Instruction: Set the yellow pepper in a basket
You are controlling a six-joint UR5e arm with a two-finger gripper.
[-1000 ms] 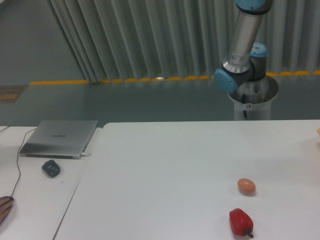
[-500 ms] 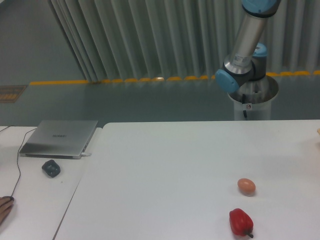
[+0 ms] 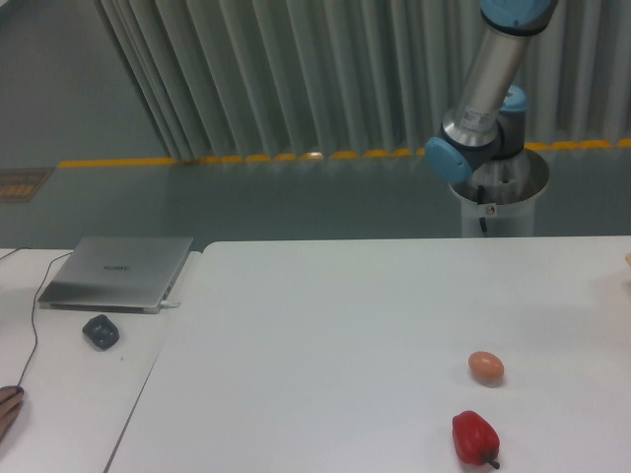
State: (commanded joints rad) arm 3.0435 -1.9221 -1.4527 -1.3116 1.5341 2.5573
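Observation:
The yellow pepper is out of view, and no basket shows in the frame. Only the lower part of the robot arm [image 3: 483, 99] is visible at the upper right, rising from its white pedestal [image 3: 498, 202] behind the table and leaving the frame at the top. The gripper itself is out of view.
A brown egg [image 3: 485, 367] and a red pepper [image 3: 474, 438] lie on the white table [image 3: 325, 335] at the lower right. A closed laptop [image 3: 120, 273] and a dark mouse [image 3: 101, 331] sit on the left table. Fingertips of a person's hand [image 3: 6, 406] show at the left edge.
The arm's upper link has tilted slightly further to the right. The hand at the left edge has drawn back a little. The egg and red pepper have not moved.

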